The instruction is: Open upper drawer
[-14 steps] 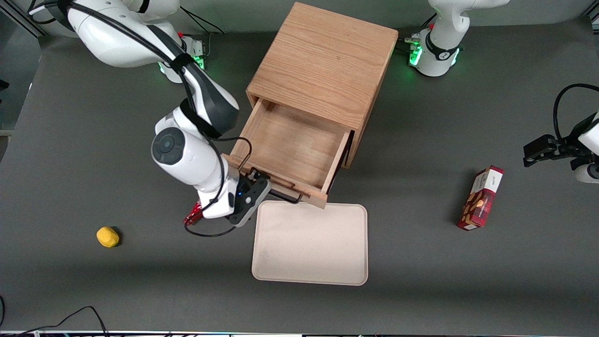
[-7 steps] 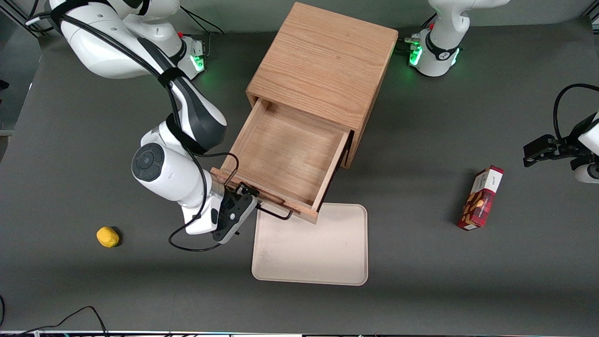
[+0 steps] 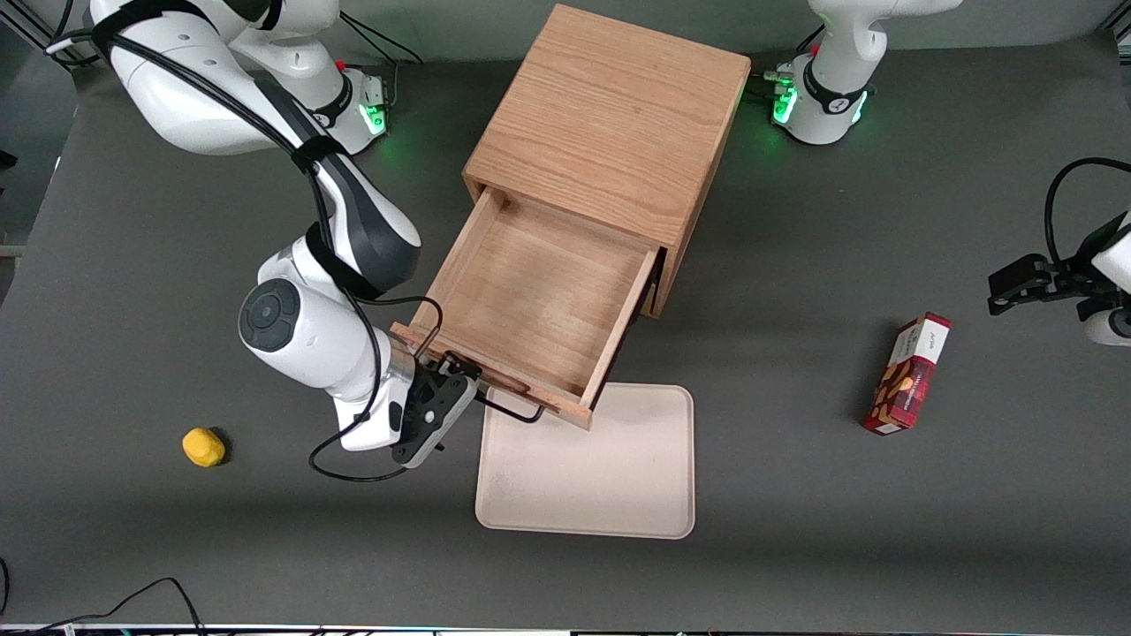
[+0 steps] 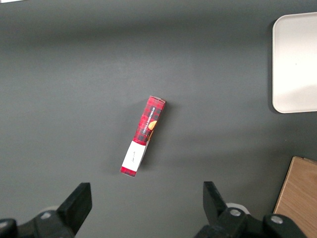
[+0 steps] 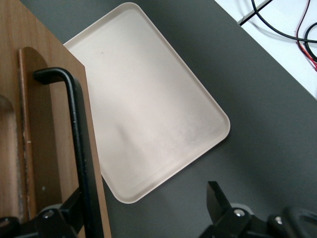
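1. Yellow lump (image 3: 203, 446): small, rounded, matte. Lies on the dark table toward the working arm's end, in the same spot as a second ago.
2. Claw (image 3: 461, 382): black, hard plastic, set at the drawer front. Fingers (image 5: 218, 198) spread wide, clamped on nothing; handle stands between them, close against one finger. Sits nearer the front camera and farther toward the working arm's end than a second ago.
3. Upper drawer (image 3: 530, 291): shallow tray of light, grained oak, empty inside. Projects far from the cabinet, farther than a second ago, with its front panel overhanging the tray's edge. Judged open or nearly so; little travel likely left.
4. Handle (image 5: 79, 139): thin black metal bar, bent at the ends, smooth and slightly glossy.
5. Tray (image 3: 601, 477): flat, cream, matte, rounded corners, low rim. Unmoved.
6. Cabinet (image 3: 610, 115): square oak box, flat top, visible grain.
7. Red box (image 3: 910, 375): slim printed carton, lying toward the parked arm's end. Unmoved.
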Robot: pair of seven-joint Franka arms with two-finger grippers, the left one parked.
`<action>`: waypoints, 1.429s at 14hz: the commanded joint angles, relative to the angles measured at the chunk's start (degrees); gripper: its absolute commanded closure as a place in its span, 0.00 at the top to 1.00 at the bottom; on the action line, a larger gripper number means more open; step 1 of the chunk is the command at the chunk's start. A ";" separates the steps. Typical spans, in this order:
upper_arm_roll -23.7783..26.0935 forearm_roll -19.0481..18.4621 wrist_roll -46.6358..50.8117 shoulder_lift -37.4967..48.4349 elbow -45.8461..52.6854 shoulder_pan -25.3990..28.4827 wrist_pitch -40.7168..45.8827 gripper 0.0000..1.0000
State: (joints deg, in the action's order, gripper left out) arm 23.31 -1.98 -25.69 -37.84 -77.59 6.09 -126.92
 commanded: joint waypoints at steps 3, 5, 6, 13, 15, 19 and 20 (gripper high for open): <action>0.95 -1.09 0.90 -0.48 4.28 -1.09 3.51 1.00; 1.21 -0.48 3.97 -0.31 6.13 -0.56 6.50 1.00; 1.56 0.31 5.20 -0.05 6.14 -0.38 6.77 1.00; 2.71 7.08 11.44 3.55 8.42 -1.43 15.72 1.00; 2.27 6.65 14.78 8.19 8.25 -2.66 20.20 1.00; -3.05 6.38 14.88 17.34 6.58 -7.07 31.80 1.00; -6.31 5.94 14.80 20.06 4.40 -6.63 34.26 1.00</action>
State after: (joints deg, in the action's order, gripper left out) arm 21.89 3.97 -11.70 -23.30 -68.34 -0.60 -95.59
